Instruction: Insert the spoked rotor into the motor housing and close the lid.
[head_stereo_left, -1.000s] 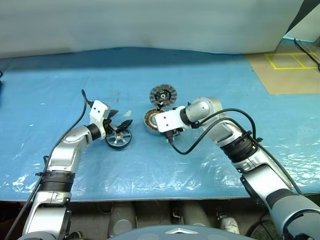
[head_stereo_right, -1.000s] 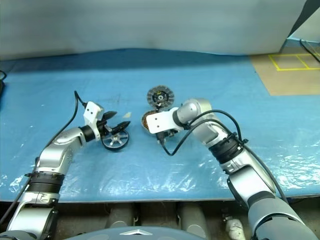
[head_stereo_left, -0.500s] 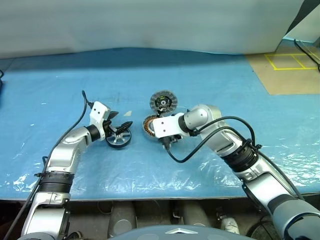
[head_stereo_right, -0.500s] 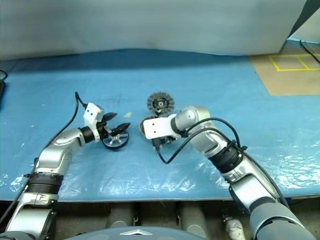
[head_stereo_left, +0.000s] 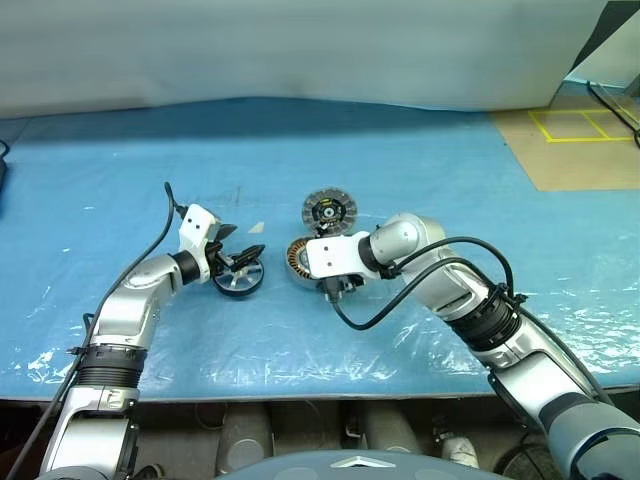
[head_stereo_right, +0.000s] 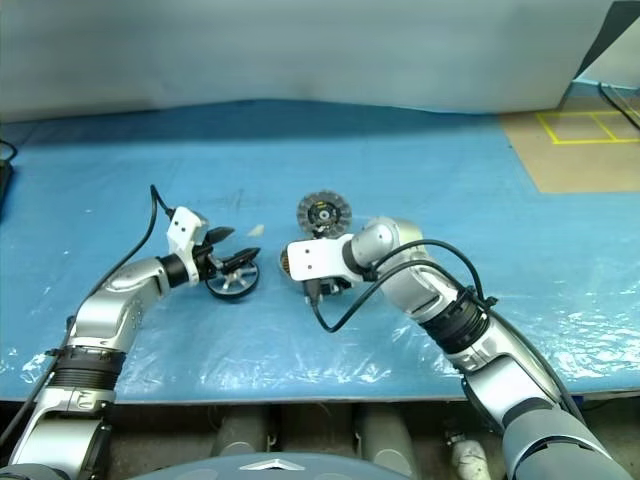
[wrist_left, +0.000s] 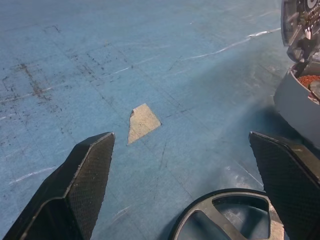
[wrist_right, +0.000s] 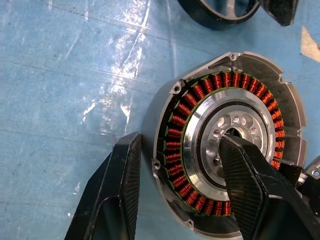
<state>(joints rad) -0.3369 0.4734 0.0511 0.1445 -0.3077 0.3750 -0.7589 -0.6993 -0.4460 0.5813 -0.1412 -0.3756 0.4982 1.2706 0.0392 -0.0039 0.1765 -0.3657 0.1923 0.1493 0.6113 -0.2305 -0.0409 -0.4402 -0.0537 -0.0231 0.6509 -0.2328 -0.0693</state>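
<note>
Blue plastic sheeting covered the desk (head_stereo_left: 420, 150), and all three motor parts lay on it near the middle. The spoked rotor (head_stereo_left: 238, 279) rested flat on the sheet, with its black rim and pale spokes facing up. The left claw (head_stereo_left: 240, 251) hung just over it with its two black fingers (wrist_left: 85, 170) spread wide to either side, holding nothing; in the left wrist view the rotor's rim showed low between them, and a small pale scrap (wrist_left: 142, 122) lay on the sheet beyond.

To the rotor's right sat the motor housing (wrist_right: 230, 150), a grey cup with a ring of copper-red windings around a silver centre. The right claw (wrist_right: 180, 185) was angled steeply down onto it and stood partly open. One finger (wrist_right: 250, 185) reached over the silver centre and the other (wrist_right: 117, 185) stood outside the cup's wall, so the two straddled the housing's near rim. Whether the fingers actually pressed on the wall could not be told. The housing appeared to sit on the sheet, not lifted.

Just behind the housing lay the lid (head_stereo_left: 329, 210), with its segmented silver ring and dark centre turned upward, close beside the cup and free of both claws.
</note>
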